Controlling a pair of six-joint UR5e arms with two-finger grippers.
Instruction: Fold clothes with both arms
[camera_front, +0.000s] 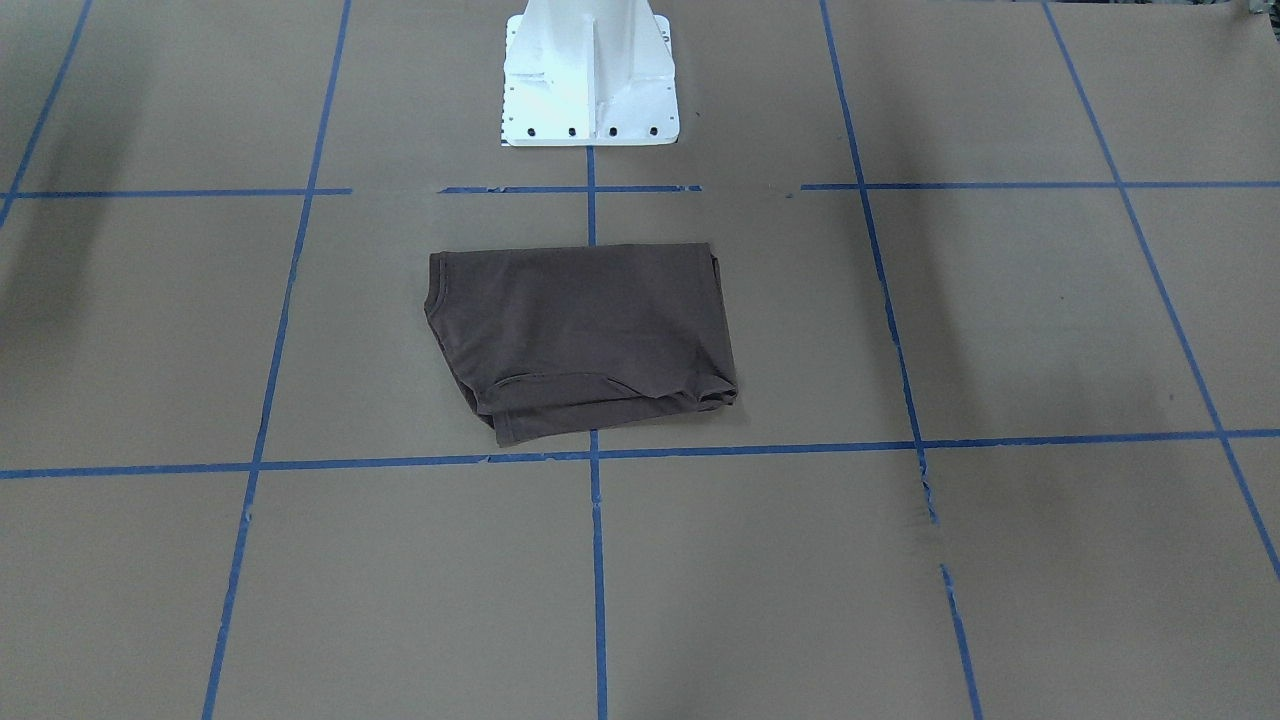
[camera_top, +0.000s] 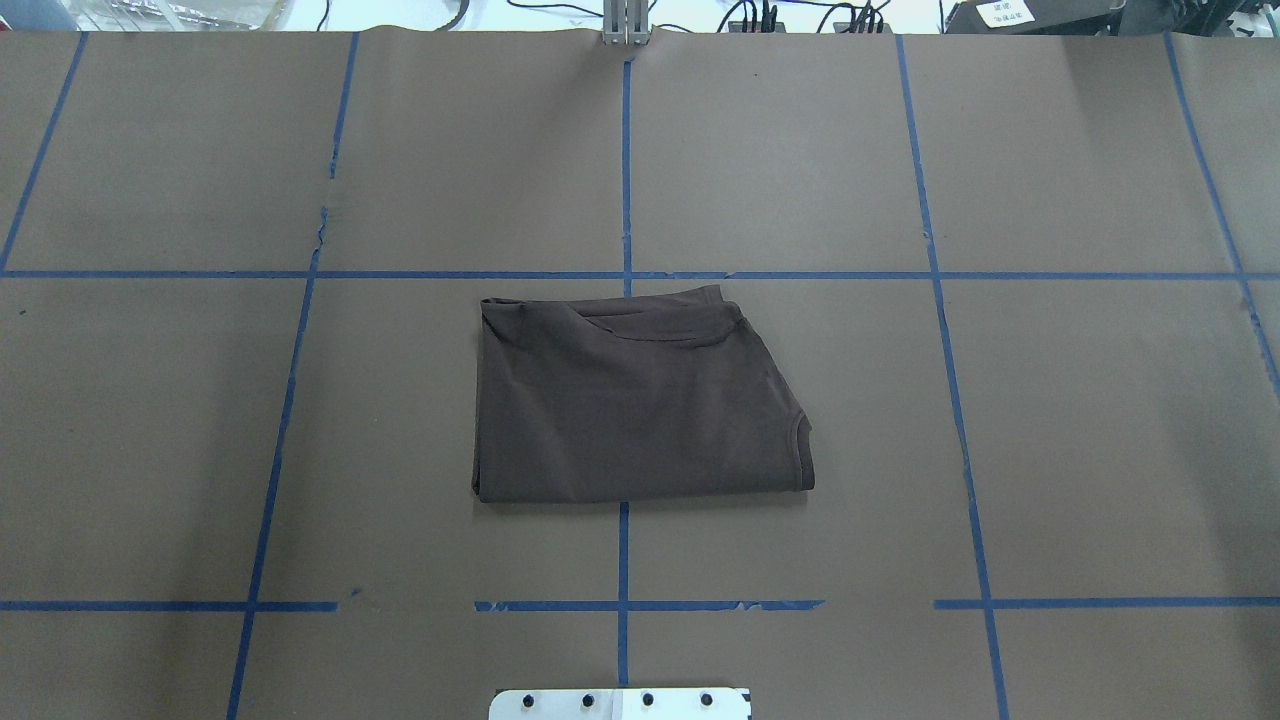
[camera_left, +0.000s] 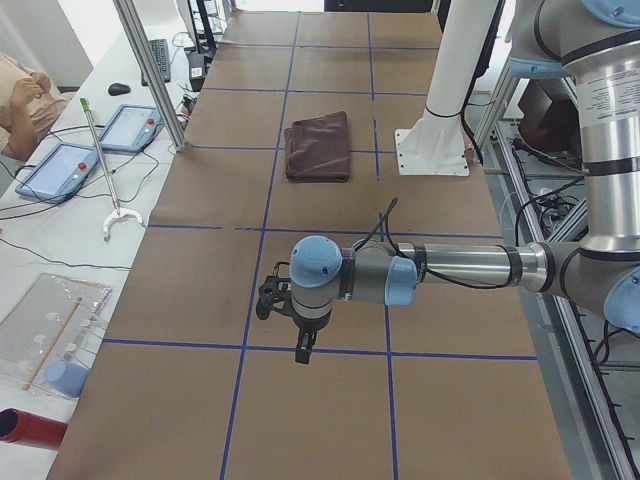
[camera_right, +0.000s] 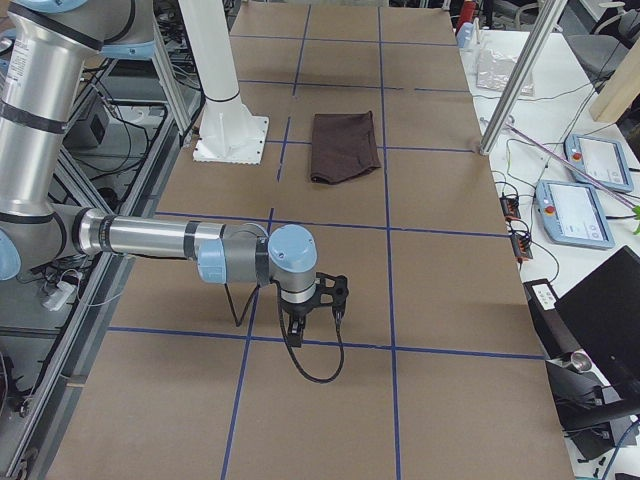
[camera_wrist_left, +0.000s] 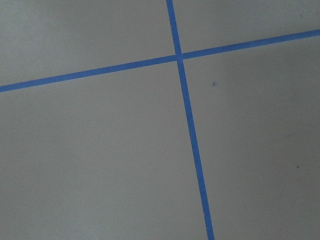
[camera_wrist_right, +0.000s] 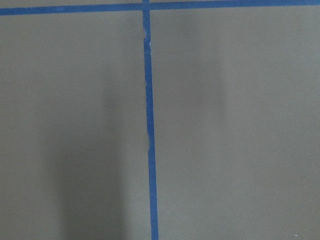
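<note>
The dark brown T-shirt (camera_front: 585, 335) (camera_top: 630, 400) lies folded into a compact rectangle at the table's middle, just ahead of the robot's base, and looks small in the side views (camera_left: 318, 147) (camera_right: 345, 147). Neither arm touches it. My left gripper (camera_left: 285, 325) hangs over bare paper far out toward the table's left end. My right gripper (camera_right: 317, 315) hangs the same way toward the right end. Both show only in the side views, so I cannot tell whether they are open or shut. The wrist views show only brown paper and blue tape.
Brown paper with a blue tape grid (camera_top: 625, 275) covers the table. The white pedestal base (camera_front: 590, 80) (camera_top: 620, 703) stands behind the shirt. Metal posts (camera_left: 150, 70) (camera_right: 520, 70) rise at the far edge. Tablets (camera_left: 60, 170) and a person's hand (camera_left: 25, 95) are at a side desk.
</note>
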